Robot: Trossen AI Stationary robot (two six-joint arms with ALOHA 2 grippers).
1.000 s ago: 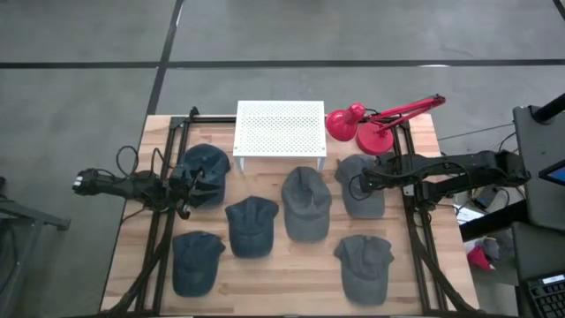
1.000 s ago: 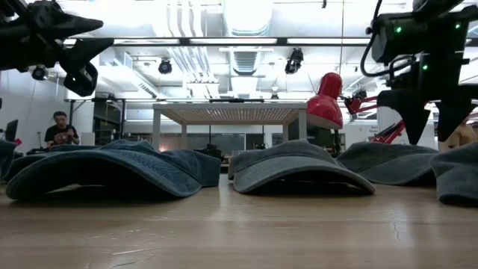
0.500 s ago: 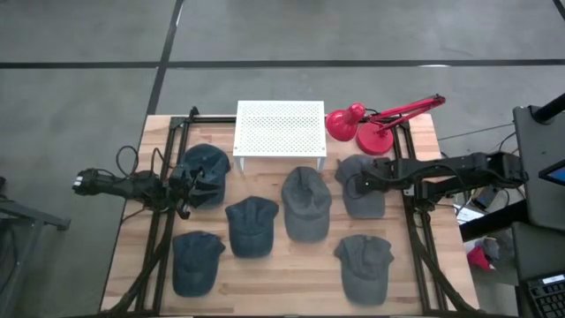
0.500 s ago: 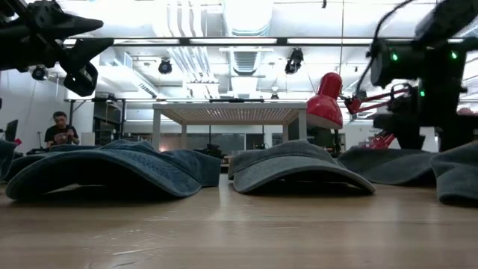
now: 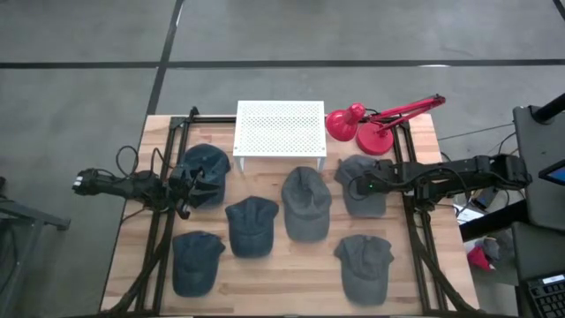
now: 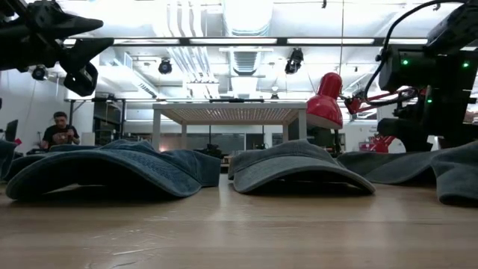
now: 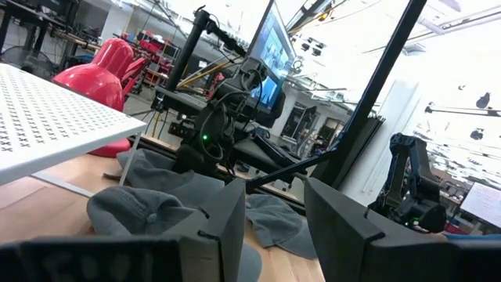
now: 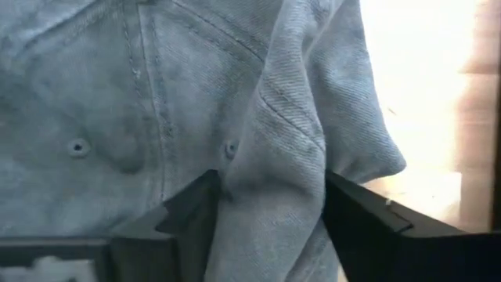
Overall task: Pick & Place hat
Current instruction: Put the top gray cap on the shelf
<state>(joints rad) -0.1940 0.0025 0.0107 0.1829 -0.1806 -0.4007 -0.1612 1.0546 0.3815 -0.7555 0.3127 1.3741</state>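
Grey denim cap [image 5: 360, 196] is bunched between the right gripper's [image 8: 266, 207] closing fingers, its brim visible; left gripper [image 7: 272, 223], fingers apart, hovers empty over a blue cap [image 5: 205, 172]

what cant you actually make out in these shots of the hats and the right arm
- High view: the right end effector is over the grey hat; the arm hides where they meet.
- Right wrist view: a fold of that hat lies between the fingers; a firm pinch can't be confirmed.
- Low view: the front denim hat hides the hats behind it.
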